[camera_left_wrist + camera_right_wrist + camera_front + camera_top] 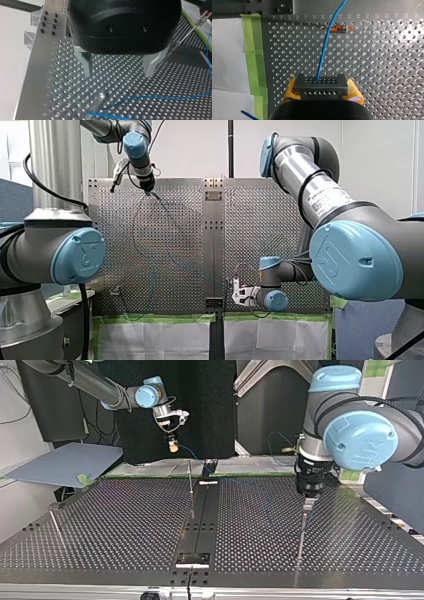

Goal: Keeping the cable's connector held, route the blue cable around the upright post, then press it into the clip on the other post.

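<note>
One blue cable (323, 52) leaves a hole in the top face of a grey block connector (320, 86) and runs ahead of my right gripper (322, 90), which is closed on the connector with its yellow pads (290, 90) pressed to the block's two ends. Further ahead the cable crosses over an orange and grey clip (337, 28), though from this angle I cannot tell whether it sits in the clip or only passes above it. In the top view my right gripper (173, 446) hangs raised over the table's far edge, fingers down, its arm coming in from the view's upper left. Under my left gripper (118, 71) the cable sweeps across the holes and bends at the upright post (96, 105), probably touching it, though the post is blurred there. This gripper's metal fingers (86, 63) stand wide apart with nothing between them. In the top view it points straight down from a vertical wrist, its tips just above the post's top (301, 532). Beside it, well apart, a second thin post (187, 35) leans across the left wrist view with reddish tips. The perforated table (125, 525) carries a further thin post (54, 522) at the top view's left, and green tape (253, 55) edges a white sheet (227, 55) beside my right gripper
</note>
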Robot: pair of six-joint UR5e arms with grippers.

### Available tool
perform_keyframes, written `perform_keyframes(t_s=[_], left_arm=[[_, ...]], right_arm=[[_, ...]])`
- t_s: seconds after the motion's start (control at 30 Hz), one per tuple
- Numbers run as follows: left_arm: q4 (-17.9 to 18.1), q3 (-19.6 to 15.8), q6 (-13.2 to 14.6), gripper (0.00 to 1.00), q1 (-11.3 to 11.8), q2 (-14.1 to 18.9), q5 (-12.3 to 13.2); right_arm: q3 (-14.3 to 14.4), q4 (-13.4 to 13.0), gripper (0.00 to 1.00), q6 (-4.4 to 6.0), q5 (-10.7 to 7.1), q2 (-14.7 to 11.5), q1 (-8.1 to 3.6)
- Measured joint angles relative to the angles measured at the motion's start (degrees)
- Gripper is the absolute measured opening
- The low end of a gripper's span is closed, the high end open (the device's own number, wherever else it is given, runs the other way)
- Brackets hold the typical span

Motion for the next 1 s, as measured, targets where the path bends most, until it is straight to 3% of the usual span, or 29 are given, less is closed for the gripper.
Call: perform_keyframes(t_s=[0.17,0.33,0.8,1.0], left_arm=[[2.11,0.00,-0.10,1.00,0.65,-0.01,2.13],[2.42,0.00,-0.36,1.00,1.03,-0.01,2.50],[2.33,0.00,-1.48,1.00,1.13,-0.01,2.01],[1.30,0.00,-2.99,1.00,1.13,0.00,-0.23]], right_arm=[[-0.06,0.02,0.00,0.00,0.00,0.00,0.00],[-0.06,0.02,0.00,0.06,0.00,0.00,0.00],[-0.08,0.04,0.00,0.03,0.05,-0.01,0.00],[-0.08,0.04,0.00,0.00,0.06,0.00,0.00]])
